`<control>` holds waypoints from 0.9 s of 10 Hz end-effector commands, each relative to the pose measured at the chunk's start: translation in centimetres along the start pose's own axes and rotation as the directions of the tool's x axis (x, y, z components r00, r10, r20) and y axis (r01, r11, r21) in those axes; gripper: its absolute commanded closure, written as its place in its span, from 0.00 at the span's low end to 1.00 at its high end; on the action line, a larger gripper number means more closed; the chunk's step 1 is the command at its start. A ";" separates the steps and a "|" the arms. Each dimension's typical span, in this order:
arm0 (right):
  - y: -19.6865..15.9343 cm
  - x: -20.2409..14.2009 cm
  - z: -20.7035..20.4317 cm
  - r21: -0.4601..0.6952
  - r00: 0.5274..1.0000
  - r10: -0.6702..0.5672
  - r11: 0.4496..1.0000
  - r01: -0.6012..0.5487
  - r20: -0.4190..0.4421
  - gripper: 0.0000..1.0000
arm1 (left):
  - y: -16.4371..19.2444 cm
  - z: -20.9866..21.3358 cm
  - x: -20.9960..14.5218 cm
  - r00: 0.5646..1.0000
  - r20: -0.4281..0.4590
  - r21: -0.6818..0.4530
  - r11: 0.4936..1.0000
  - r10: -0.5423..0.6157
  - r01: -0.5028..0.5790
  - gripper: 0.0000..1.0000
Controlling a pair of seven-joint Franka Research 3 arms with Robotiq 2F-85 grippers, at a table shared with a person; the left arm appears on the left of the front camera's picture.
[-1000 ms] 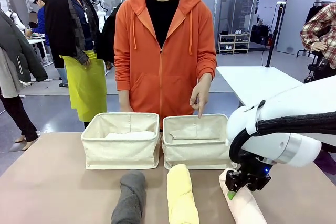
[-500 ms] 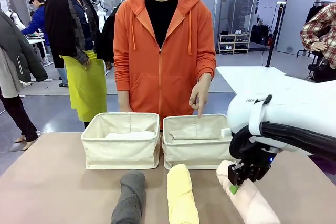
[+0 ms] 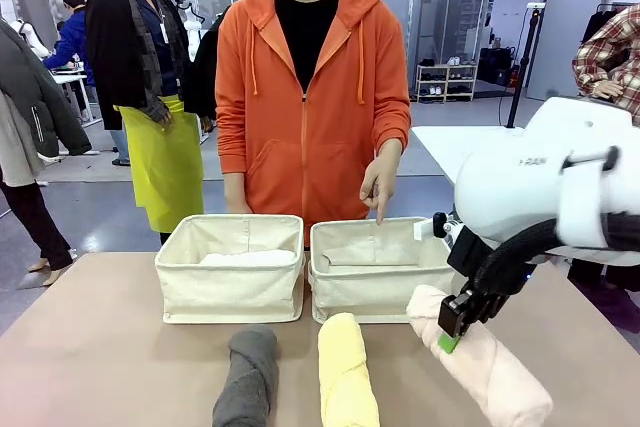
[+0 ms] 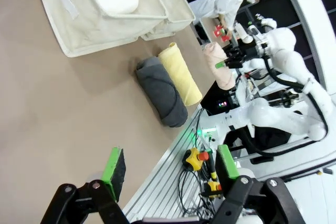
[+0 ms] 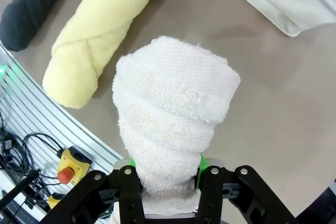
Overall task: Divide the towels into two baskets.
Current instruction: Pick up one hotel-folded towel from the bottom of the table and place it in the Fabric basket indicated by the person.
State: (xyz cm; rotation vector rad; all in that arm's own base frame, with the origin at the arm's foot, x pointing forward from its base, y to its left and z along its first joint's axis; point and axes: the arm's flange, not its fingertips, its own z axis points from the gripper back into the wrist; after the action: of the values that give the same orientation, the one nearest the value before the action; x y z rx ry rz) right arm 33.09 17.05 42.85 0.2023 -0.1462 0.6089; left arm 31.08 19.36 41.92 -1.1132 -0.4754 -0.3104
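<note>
The right pincer (image 3: 452, 332) is pinching the pink towel (image 3: 490, 372). In the right wrist view the towel sits between the two fingers and sticks out past their tips. The pincer holds it near the end that is close to the right basket (image 3: 372, 292). The towel slants over the right side of the worktop (image 3: 100, 347). I cannot tell if its other end touches the worktop.

The yellow towel (image 3: 345, 372) lies on the worktop in front of the right basket. The grey towel (image 3: 247, 377) lies just beside it, in front of the left basket (image 3: 230, 292). The white towel (image 3: 245, 258) is inside the left basket.

A person across the worktop points a hand (image 3: 381, 179) down at the right basket.

The left pincer (image 4: 170, 166) is spread wide and holds nothing. It hangs over bare worktop, well apart from the towels.
</note>
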 end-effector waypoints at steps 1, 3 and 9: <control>0.0 -0.1 -0.3 -0.016 0.999 -0.033 0.999 0.033 -0.001 0.65 | -0.2 0.4 0.2 1.000 0.002 -0.008 1.000 -0.006 0.006 0.13; 0.0 -0.1 -0.3 -0.016 0.999 -0.033 0.999 0.033 -0.001 0.65 | -0.2 0.4 0.2 1.000 0.002 -0.008 1.000 -0.006 0.006 0.13; -0.4 6.4 5.0 -0.118 0.921 0.390 0.913 -0.390 -0.022 0.63 | -0.2 0.4 0.2 1.000 0.002 -0.008 1.000 -0.006 0.006 0.13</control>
State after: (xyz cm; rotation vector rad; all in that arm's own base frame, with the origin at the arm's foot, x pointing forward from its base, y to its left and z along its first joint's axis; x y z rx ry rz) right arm 35.91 18.07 46.69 0.0679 -0.1836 0.8631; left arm 31.11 19.45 41.98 -1.1120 -0.4765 -0.3101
